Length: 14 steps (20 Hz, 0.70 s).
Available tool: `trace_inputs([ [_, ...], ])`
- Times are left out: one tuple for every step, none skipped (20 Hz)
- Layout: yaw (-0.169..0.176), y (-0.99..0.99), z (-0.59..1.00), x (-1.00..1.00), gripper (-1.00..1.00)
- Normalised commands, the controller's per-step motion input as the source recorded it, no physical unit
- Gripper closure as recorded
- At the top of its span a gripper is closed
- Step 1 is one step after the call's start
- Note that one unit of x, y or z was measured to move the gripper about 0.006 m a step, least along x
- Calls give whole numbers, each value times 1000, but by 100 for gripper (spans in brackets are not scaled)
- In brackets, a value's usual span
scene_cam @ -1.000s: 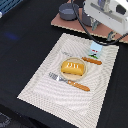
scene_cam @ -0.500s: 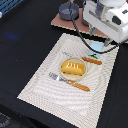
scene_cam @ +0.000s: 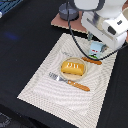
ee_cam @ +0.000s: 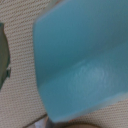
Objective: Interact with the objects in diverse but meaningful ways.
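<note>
My gripper [scene_cam: 95, 44] hangs over the far right part of the striped placemat [scene_cam: 50, 92], right at a pale blue carton [scene_cam: 96, 49]. The fingers show below the arm's white body. In the wrist view the carton [ee_cam: 82, 60] fills nearly the whole picture and one finger shows at the left edge. A brown cutlery handle [scene_cam: 93, 61] lies just in front of the carton. The yellow bread-like block [scene_cam: 73, 68] sits in a shallow dish [scene_cam: 64, 73] at the mat's middle. A grey saucepan [scene_cam: 67, 11] stands far back.
A fork with an orange handle [scene_cam: 70, 81] lies on the mat in front of the dish. The saucepan rests on a brown board [scene_cam: 61, 22]. A black cable [scene_cam: 75, 42] loops from the arm over the mat. Dark tabletop surrounds the mat.
The arm has come down slightly over the carton. The bread, cutlery handle and fork lie where they were.
</note>
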Motion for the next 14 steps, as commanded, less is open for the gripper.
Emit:
trace_inputs([
  [0,-23,157,209,100],
  [0,-9,303,234,100],
  [0,0,434,334,100],
  [0,0,549,363,100],
  [0,0,609,394,100],
  [0,0,674,397,100],
  [0,0,711,409,100],
  [-1,0,766,411,100],
  [-2,0,834,383,100],
  [-2,0,857,360,100],
  [0,0,823,186,100],
  [0,-31,743,0,100],
  [0,-71,674,-86,100],
  [0,-74,574,-234,100],
])
